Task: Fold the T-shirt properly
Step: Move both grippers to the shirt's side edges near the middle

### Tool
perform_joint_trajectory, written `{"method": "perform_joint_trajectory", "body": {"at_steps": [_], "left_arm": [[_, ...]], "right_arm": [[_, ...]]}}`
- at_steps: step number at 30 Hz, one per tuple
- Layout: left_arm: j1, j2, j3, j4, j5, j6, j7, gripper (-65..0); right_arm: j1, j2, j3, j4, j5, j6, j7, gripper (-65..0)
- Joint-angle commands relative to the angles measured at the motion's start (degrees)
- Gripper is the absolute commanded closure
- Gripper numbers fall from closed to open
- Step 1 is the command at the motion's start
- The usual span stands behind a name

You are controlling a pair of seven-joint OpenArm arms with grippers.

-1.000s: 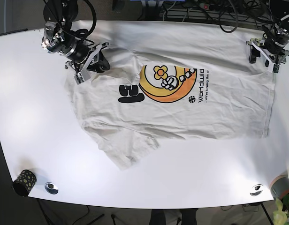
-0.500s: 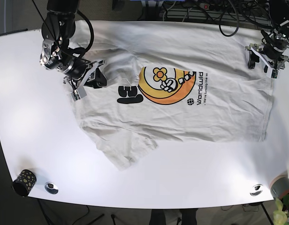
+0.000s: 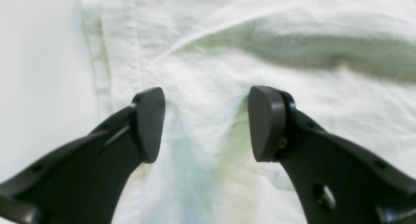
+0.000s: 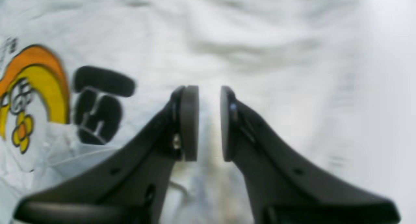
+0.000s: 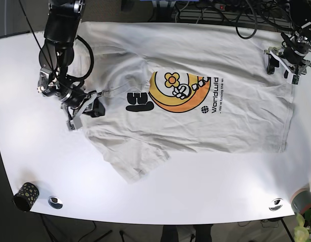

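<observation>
The white T-shirt (image 5: 196, 126) with an orange and yellow graphic (image 5: 178, 91) lies spread and wrinkled on the white table (image 5: 221, 186), one sleeve sticking out at the front left. My right gripper (image 5: 83, 111) is at the shirt's left edge. In the right wrist view (image 4: 209, 123) its pads stand almost together with nothing between them, the graphic (image 4: 32, 87) to the left. My left gripper (image 5: 281, 61) is at the shirt's far right corner. It is open in the left wrist view (image 3: 208, 123), just above the cloth (image 3: 260, 39) beside the hem (image 3: 107, 39).
A black spotted cup (image 5: 26, 195) stands at the front left corner. Metal discs (image 5: 55, 202) (image 5: 275, 203) sit in the table near the front edge. A grey cup (image 5: 303, 200) is at the front right. Cables (image 5: 221, 10) run behind the table's back edge.
My right gripper has moved towards the front and left along the shirt's left side, and the cloth there has shifted with it. My left gripper has barely moved.
</observation>
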Motion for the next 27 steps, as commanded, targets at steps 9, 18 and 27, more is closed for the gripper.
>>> {"method": "perform_joint_trajectory", "body": {"at_steps": [9,18,27], "left_arm": [[-3.6,-0.4,-1.1,2.5,1.4,0.1,1.8,-37.2],[-9.6,3.3,-4.0,7.3,1.7,0.1,1.9,-37.4],[-12.3,3.2,-4.3,8.3,1.8,0.1,1.9,-37.4]], "right_arm": [[1.1,5.2,0.6,3.0,1.5,0.40,1.2,-36.5],[4.8,5.4,0.3,-0.2,1.5,-5.23,2.6,-43.8],[14.8,5.1,0.3,-13.5,-3.5,-4.97,6.7,-43.8]]}}
